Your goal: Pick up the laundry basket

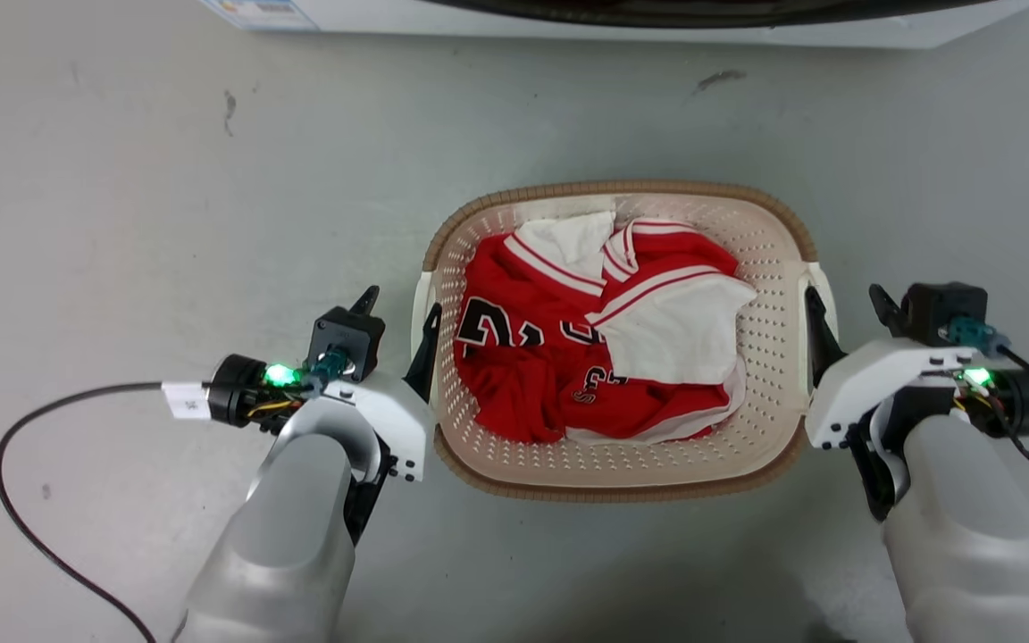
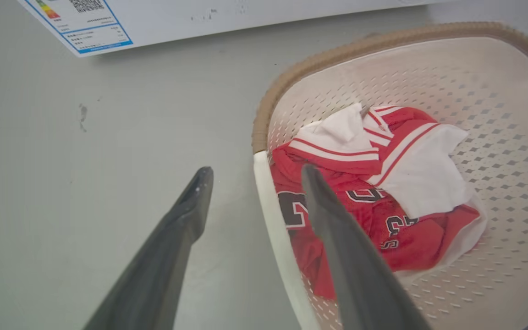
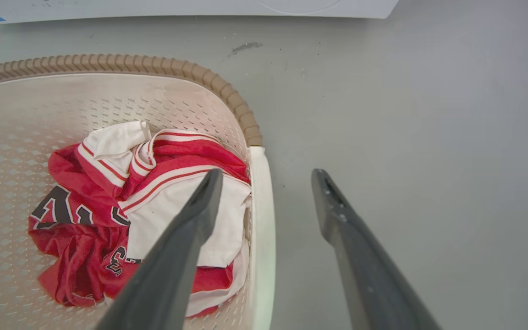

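the left forearm and the right forearm are clad in smooth, rounded pale grey shells. each wrist is capped by an angular white housing, dotted near its edge with small dark screws. a black camera block with a teal connector is carried beside each housing, and a green light is lit on a black cylindrical joint. a thin black cable with a white label is attached at the left wrist. the left tool and the right tool are each made of two long, dark grey fingers tapered to blunt tips.
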### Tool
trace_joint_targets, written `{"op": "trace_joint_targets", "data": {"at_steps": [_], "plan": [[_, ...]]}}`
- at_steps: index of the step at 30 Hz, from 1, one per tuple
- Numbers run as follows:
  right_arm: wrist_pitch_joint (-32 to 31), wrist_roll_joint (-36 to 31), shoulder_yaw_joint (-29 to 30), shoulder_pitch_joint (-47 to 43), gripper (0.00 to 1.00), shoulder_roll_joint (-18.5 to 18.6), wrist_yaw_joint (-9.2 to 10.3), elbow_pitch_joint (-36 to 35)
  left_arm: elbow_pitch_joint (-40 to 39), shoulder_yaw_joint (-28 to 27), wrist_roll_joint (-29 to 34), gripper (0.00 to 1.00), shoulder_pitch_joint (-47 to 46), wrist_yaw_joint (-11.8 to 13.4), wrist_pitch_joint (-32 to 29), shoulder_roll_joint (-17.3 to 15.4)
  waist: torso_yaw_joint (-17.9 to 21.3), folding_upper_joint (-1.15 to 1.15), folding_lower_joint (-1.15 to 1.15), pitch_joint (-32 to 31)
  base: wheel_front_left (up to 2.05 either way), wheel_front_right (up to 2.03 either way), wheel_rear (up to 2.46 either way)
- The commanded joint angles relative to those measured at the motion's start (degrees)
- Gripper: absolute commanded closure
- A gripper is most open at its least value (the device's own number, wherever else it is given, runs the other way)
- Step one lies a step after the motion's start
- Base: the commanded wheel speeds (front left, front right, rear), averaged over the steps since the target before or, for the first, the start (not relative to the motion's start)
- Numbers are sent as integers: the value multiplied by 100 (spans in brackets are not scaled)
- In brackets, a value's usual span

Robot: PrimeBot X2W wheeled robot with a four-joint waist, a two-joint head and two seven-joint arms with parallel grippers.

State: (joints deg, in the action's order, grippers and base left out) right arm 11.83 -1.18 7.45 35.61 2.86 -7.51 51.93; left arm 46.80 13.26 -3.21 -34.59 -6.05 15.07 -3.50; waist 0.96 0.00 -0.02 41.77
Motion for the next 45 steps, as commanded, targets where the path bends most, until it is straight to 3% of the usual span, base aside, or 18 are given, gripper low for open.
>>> {"op": "trace_joint_targets", "data": {"at_steps": [1,8,15,23,36,37,38,45], "plan": [[-19,-78,39,238,0,3,4,190,224,42,-49,0,-227,-35,16,2,-45,0,2,164,0,0,0],[-201,-290,218,755,0,4,4,1005,1314,296,-270,0,-902,-126,-32,34,-47,0,2,347,0,0,0],[-403,-237,132,1159,0,4,4,1674,2014,806,-723,0,-1389,-140,-545,54,11,0,2,461,0,0,0],[-651,-359,65,1412,0,4,4,1985,2122,1507,-1451,0,-1545,-142,-1099,61,32,0,2,527,0,0,0],[-966,-825,324,1633,0,4,4,2066,1968,2341,-2355,0,-1545,-143,-1407,-40,-50,0,2,641,0,0,0],[-981,-840,350,1636,11,4,4,2071,1905,2453,-2439,100,-1485,-144,-1508,-24,-54,0,2,646,0,0,0],[-1013,-873,362,1632,100,4,4,2075,1843,2544,-2536,100,-1467,-144,-1595,-19,-63,0,2,652,0,0,0],[-1086,-945,341,1593,100,-5,5,2118,1693,2945,-2933,100,-1557,-171,-1541,-147,-110,0,2,668,0,0,0]]}}
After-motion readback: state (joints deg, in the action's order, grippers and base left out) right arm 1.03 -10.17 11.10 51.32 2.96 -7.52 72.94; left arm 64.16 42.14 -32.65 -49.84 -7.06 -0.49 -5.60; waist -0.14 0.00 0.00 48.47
